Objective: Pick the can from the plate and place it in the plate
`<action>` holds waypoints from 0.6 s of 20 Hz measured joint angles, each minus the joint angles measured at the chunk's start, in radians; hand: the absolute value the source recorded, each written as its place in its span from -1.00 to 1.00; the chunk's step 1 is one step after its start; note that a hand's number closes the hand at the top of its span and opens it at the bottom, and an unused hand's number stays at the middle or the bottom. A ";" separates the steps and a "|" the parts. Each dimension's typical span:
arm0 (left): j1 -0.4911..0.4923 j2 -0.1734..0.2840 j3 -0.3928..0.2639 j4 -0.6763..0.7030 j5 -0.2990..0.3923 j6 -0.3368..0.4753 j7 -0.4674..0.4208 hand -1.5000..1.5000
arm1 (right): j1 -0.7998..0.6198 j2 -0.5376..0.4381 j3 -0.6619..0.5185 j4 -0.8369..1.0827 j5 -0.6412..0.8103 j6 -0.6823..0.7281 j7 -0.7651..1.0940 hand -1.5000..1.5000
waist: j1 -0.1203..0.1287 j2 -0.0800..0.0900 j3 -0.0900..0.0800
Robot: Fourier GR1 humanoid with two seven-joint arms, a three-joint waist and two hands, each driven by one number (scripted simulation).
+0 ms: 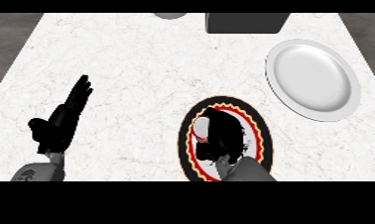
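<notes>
A black plate (192, 119) with a red and yellow patterned rim lies near the counter's front, right of centre. My right hand (223, 136) is over it, its fingers curled round a can (201, 131), of which only a pale end and a bit of red show at the hand's left. A plain white plate (311, 79) lies farther back at the right, with nothing on it. My left hand (64, 116) rests open at the lower left, fingers straight and pointing away, holding nothing.
A dark grey box (244, 22) stands at the counter's far edge, above the white plate. A grey rounded object (170, 16) shows partly at the far edge, left of the box. The white marbled counter (139, 64) stretches between the hands.
</notes>
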 measured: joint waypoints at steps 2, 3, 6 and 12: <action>0.010 -0.008 0.005 -0.007 -0.009 -0.005 0.000 0.00 | -0.017 -0.001 -0.004 0.019 -0.006 -0.008 -0.010 1.00 | -0.001 0.000 0.000; 0.022 -0.008 0.009 -0.011 -0.011 -0.013 -0.006 0.00 | -0.009 -0.001 -0.013 0.019 0.003 -0.011 -0.030 1.00 | -0.001 0.000 0.000; 0.036 -0.014 0.014 -0.017 -0.018 0.003 -0.011 0.00 | 0.098 -0.149 -0.068 -0.058 -0.039 -0.033 -0.127 1.00 | -0.020 -0.004 0.003; 0.068 -0.003 0.054 -0.021 -0.001 0.019 -0.016 0.00 | 0.272 -0.502 -0.317 -0.059 -0.161 -0.085 -0.336 1.00 | -0.089 -0.004 0.007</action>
